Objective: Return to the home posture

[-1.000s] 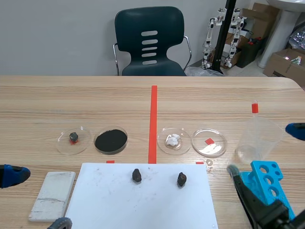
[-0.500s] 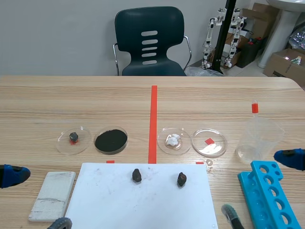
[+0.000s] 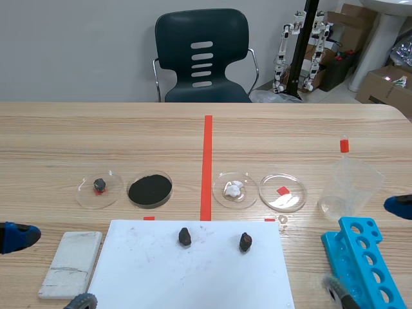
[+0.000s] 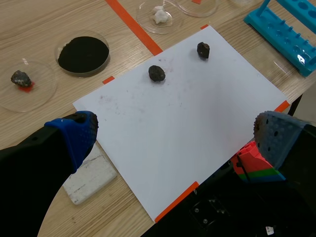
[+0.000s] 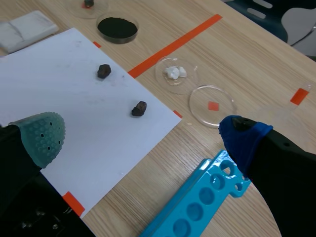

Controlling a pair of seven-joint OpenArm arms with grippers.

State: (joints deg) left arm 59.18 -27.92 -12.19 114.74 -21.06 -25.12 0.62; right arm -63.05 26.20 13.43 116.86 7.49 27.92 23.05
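Note:
Both grippers stand open and empty well above the near edge of the table. My left gripper (image 3: pixel 48 270) shows a blue pad (image 3: pixel 14 236) and a grey pad (image 3: pixel 81 300) on either side of a white block (image 3: pixel 71 262). In the left wrist view the left gripper (image 4: pixel 175 138) spreads wide over the white sheet (image 4: pixel 197 98). My right gripper (image 3: pixel 368 248) straddles the blue test-tube rack (image 3: pixel 360 261). From the right wrist view, the right gripper (image 5: pixel 143 134) hangs above the sheet's corner (image 5: pixel 74 123) and the rack (image 5: pixel 197 207).
Two dark lumps (image 3: pixel 185 236) (image 3: pixel 245 242) lie on the white sheet (image 3: pixel 193 277). Behind it stand several petri dishes: one with a dark lump (image 3: pixel 98 187), one with black powder (image 3: pixel 149 189), one with a white bit (image 3: pixel 234 189), one empty (image 3: pixel 282 192). A clear beaker (image 3: pixel 349 187) stands far right.
My right gripper has drawn back toward the near right corner, its arm leaving the rack uncovered. The left gripper has stayed put.

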